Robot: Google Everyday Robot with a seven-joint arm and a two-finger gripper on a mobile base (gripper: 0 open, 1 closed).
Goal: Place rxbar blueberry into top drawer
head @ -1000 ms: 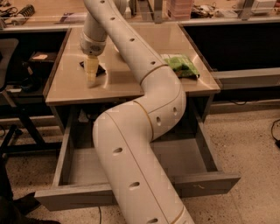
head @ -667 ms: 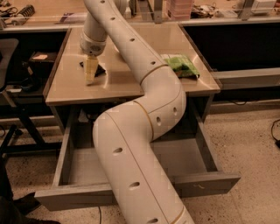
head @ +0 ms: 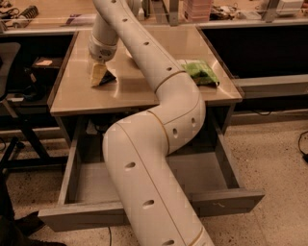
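The rxbar blueberry (head: 108, 77) is a small dark wrapper lying on the left part of the tan tabletop (head: 130, 91). My gripper (head: 98, 75) is down on the tabletop right at the bar's left edge, touching or almost touching it. The top drawer (head: 231, 199) is pulled wide open below the table, towards the camera. Its grey floor shows on both sides of my arm, which crosses over its middle and hides that part.
A green crinkly bag (head: 201, 72) lies at the table's right edge. Dark shelving stands to the left (head: 29, 72) and a dark cabinet to the right (head: 260, 48). A cluttered bench runs along the back (head: 202, 9).
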